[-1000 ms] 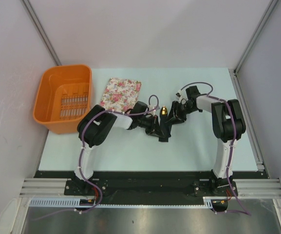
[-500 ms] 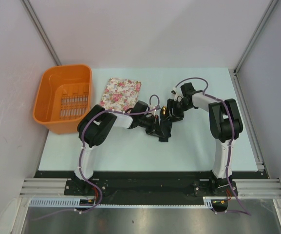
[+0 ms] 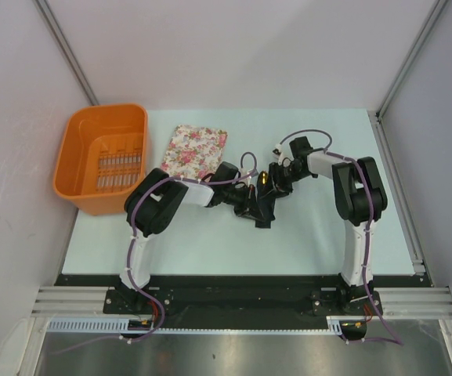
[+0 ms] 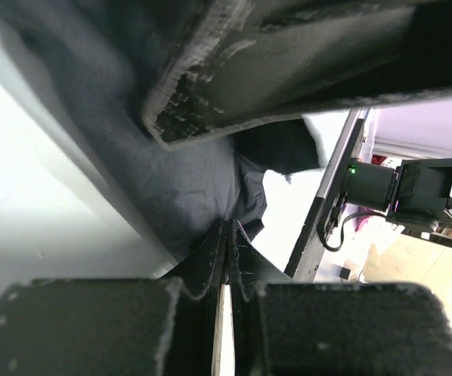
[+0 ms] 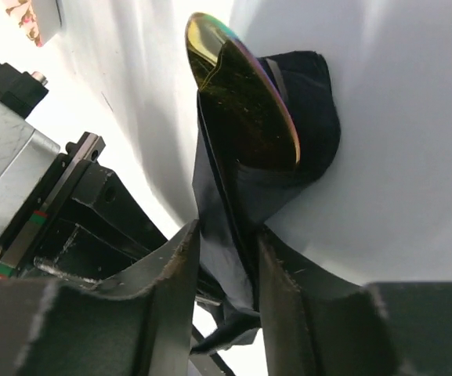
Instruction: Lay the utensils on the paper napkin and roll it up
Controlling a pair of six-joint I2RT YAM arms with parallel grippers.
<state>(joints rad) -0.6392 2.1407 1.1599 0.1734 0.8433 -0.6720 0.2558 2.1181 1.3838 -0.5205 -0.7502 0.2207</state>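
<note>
Wrapping the spoon (image 5: 245,102) — napkin (image 5: 316,117) hides all but its head.

The right gripper (image 3: 277,185) has swung in leftward, right up beside the shiny gold rounded spoon head (image 3: 263,178). The rolled black paper napkin (image 3: 262,211) is about as long as before.

The centre of the top view is crowded. The left gripper (image 3: 253,205) and right gripper (image 3: 277,186) meet nose to nose on the rolled black paper napkin (image 3: 262,218), with the gold head of the spoon (image 3: 263,178) poking up between them. An orange basket (image 3: 100,153) blocks the upper left, and a floral cloth (image 3: 195,151) lies flat just beside it. The table (image 3: 327,141) is open at upper right, far right and along the lower strip.
</note>
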